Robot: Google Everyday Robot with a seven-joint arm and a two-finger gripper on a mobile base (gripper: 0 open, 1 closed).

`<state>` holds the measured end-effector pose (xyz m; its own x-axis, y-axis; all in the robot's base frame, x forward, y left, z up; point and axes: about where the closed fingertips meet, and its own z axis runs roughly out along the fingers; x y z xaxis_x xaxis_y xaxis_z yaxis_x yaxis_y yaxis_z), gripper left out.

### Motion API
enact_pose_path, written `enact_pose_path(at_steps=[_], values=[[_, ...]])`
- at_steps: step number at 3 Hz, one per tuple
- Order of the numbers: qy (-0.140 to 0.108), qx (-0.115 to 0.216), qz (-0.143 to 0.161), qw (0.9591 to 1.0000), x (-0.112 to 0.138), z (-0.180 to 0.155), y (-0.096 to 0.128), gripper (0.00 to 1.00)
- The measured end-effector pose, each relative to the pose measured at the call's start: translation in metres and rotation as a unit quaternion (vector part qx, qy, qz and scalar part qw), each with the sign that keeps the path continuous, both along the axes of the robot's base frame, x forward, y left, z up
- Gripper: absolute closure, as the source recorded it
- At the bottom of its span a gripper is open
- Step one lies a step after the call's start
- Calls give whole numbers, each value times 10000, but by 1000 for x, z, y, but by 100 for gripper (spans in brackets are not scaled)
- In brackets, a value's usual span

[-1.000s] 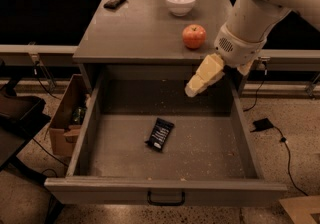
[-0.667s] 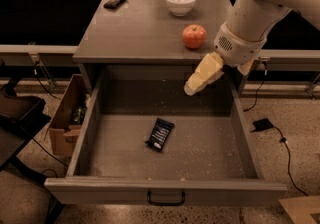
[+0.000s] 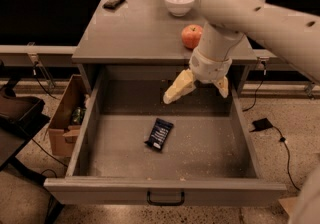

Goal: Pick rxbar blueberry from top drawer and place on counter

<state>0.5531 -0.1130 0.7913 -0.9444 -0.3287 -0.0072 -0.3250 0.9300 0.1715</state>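
The rxbar blueberry [image 3: 159, 133], a dark navy bar with white print, lies flat on the speckled floor of the open top drawer [image 3: 165, 188], left of centre. My gripper [image 3: 196, 96] hangs over the back of the drawer, just below the counter [image 3: 135, 33] edge, above and to the right of the bar. Its pale fingers [image 3: 178, 88] are spread apart and hold nothing. The gripper does not touch the bar.
On the counter are a red apple [image 3: 192, 36] near the front right, a white bowl [image 3: 179, 2] at the back and a plain black bar [image 3: 114, 1] at the back left. A cardboard box [image 3: 67, 115] stands left of the cabinet. The drawer has a black handle [image 3: 165, 199].
The gripper has moved left and lower over the back of the drawer and has turned so both fingers show. The bar has not moved.
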Motion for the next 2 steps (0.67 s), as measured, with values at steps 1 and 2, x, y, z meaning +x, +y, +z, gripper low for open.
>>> enact_pose_path(at_steps=[1,2], values=[[491,-25,-1078,9930,11,-69,-4,0],[535,118,-1581,9859,27,-111,-6,0]])
